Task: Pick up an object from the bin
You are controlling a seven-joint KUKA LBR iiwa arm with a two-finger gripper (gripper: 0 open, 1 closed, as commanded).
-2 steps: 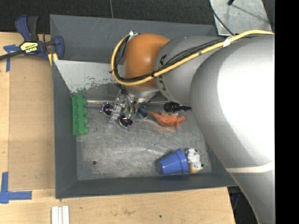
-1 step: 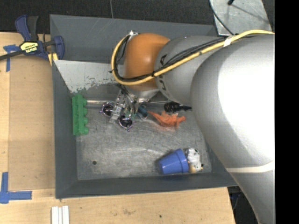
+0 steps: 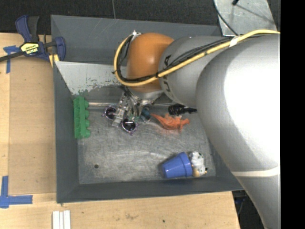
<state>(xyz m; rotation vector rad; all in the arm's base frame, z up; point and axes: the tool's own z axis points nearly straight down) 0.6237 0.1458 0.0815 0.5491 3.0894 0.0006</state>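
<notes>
the grey metal bin (image 3: 66, 175) holds a few loose things, and none of them is lifted yet. the silver arm (image 3: 238, 104) reaches in from the right edge, its rounded orange wrist cover (image 3: 145, 56) hanging over the middle of the bin's far side. below it the gripper (image 3: 129, 109) sits low on the bin floor, right at what looks like a small pair of toy glasses with dark purple round lenses (image 3: 128, 125), though the tangle there is hard to read. whether the claw is released or clenched i cannot tell, and i cannot say that it grasps anything.

the glasses lie on the floor near the far wall, between a green ridged plastic block (image 3: 81, 117) along the left edge and a flat orange rubbery toy (image 3: 172, 122) toward the right edge. a small black piece (image 3: 181, 110) lies just beyond the orange toy. well apart, near the near-right corner, a blue plastic cup (image 3: 177, 166) lies on its side, touching a small white figure (image 3: 198, 163).

by my judgement the approach is done, while the closing, if not made, and the lift clear of the bin are left.
</notes>
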